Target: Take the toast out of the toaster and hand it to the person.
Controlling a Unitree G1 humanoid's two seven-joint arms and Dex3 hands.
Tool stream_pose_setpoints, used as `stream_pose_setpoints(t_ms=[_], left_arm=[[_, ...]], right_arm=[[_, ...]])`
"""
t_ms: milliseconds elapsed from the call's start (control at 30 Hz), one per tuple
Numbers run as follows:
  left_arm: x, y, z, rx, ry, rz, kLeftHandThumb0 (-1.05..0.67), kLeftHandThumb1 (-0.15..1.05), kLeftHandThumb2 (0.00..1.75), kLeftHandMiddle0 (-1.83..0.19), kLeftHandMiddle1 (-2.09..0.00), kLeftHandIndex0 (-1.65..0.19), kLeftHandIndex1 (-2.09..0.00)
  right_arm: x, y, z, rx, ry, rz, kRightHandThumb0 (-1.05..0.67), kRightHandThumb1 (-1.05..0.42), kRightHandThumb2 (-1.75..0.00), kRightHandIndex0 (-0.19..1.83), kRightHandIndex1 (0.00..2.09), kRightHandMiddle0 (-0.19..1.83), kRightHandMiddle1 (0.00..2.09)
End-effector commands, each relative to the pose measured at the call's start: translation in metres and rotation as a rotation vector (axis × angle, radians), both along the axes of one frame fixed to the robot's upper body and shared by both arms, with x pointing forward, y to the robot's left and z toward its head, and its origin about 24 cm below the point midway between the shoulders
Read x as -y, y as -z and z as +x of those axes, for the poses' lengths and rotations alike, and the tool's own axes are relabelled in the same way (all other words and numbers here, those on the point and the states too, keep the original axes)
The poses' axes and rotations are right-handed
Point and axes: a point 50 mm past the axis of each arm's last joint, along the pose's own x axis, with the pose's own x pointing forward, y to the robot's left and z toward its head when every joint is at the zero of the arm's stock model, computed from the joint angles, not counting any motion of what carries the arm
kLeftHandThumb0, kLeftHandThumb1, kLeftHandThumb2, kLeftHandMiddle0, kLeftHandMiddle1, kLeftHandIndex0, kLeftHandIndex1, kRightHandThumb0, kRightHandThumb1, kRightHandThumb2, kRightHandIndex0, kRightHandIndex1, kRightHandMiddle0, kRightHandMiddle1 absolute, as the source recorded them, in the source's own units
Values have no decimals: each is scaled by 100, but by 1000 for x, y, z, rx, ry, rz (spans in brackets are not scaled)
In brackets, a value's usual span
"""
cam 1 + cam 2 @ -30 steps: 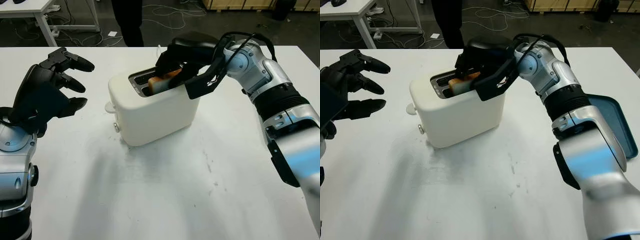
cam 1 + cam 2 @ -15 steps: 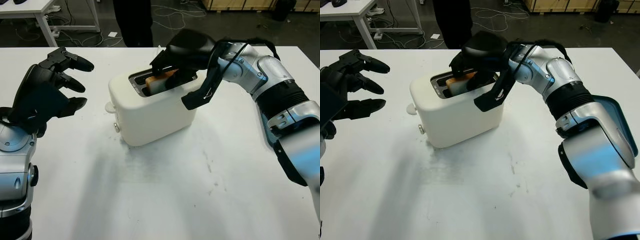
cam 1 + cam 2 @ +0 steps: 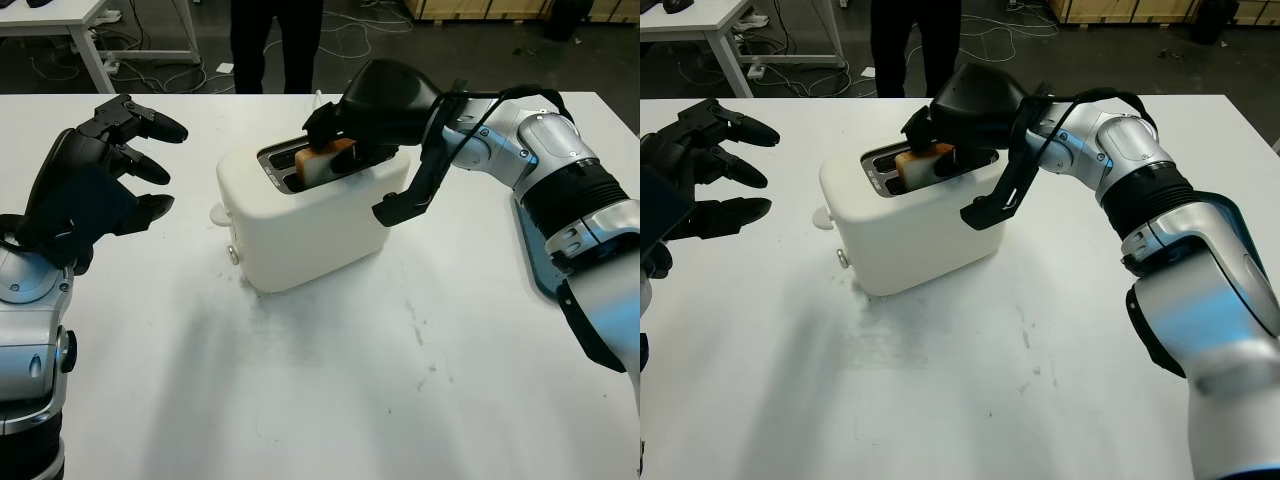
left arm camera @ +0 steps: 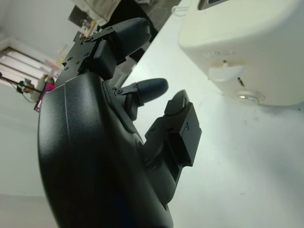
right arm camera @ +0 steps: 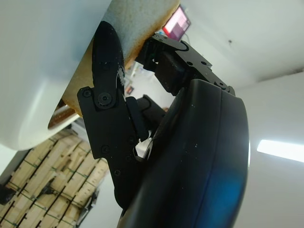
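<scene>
1. Black right hand [image 3: 345, 135] pinches the golden toast slice [image 3: 325, 160] — half up from the cream toaster [image 3: 300, 215].
2. Black left hand [image 3: 95, 185] hovers released, well apart.
3. White scuffed table [image 3: 350, 380]; a person's dark legs [image 3: 275, 45] on dark floor [image 3: 450, 55] behind.

White table [image 3: 330, 400], faint scuffs and smudges mid-surface. Blue tray [image 3: 1252, 262] at its right edge. Second white table [image 3: 60, 22] far left on dark floor [image 3: 450, 55], loose cables [image 3: 345, 22] trailing across it. Wooden crates [image 3: 480, 8] along the back.
</scene>
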Motion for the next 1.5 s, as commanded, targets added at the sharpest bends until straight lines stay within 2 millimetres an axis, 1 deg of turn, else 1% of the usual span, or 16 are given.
stream_pose_setpoints(t_ms=[0,33,67,200,333,500,700,867,967,1100,1200,1367,1467], left_arm=[[0,0,0,2,2,-3,46,92,33,-30,-152,-27,-122],[0,0,0,1,0,-1,46,92,33,-29,-152,-26,-121],[0,0,0,1,0,4,46,92,33,-29,-152,-26,-121],[0,-1,0,-4,-6,16,46,92,32,-29,-151,-25,-120],[1,-1,1,0,1,13,47,92,33,-29,-150,-26,-120],[1,0,2,1,5,3,47,92,33,-31,-151,-27,-120],[1,0,3,-2,3,9,48,92,32,-31,-151,-27,-121],[1,0,3,-4,1,20,48,92,31,-30,-150,-27,-120],[1,-1,2,-5,3,12,48,92,32,-30,-149,-27,-120],[1,-1,2,-4,-3,16,48,92,32,-30,-149,-26,-120],[0,-1,1,-5,-5,17,48,92,32,-30,-149,-27,-119],[0,0,0,-14,-15,9,45,92,32,-28,-146,-25,-117],[-1,0,-1,-14,-14,4,45,92,32,-28,-146,-26,-116]], right_arm=[[3,-14,1,43,16,-2,-50,-92,-50,107,175,74,172],[3,-17,1,55,20,1,-51,-92,-51,104,175,70,164],[4,-21,1,67,21,14,-52,-92,-51,102,175,70,161],[6,-34,2,80,43,65,-53,-92,-53,106,175,76,173],[11,-44,4,49,58,141,-52,-92,-47,107,175,80,174],[20,-52,9,15,70,281,-54,-92,-43,110,175,85,175],[32,-59,15,-92,110,445,-57,-92,-42,110,175,85,175],[44,-64,21,-257,140,594,-54,-92,-44,104,175,81,175],[51,-67,23,-329,153,686,-54,-92,-45,105,175,82,175],[64,-68,27,-361,198,785,-54,-92,-44,107,175,85,175],[78,-65,31,-392,267,896,-55,-92,-39,106,175,86,175],[101,-53,37,-471,360,1095,-53,-92,-34,101,175,81,175],[119,-40,37,-504,400,1233,-49,-92,-32,101,175,82,175]])
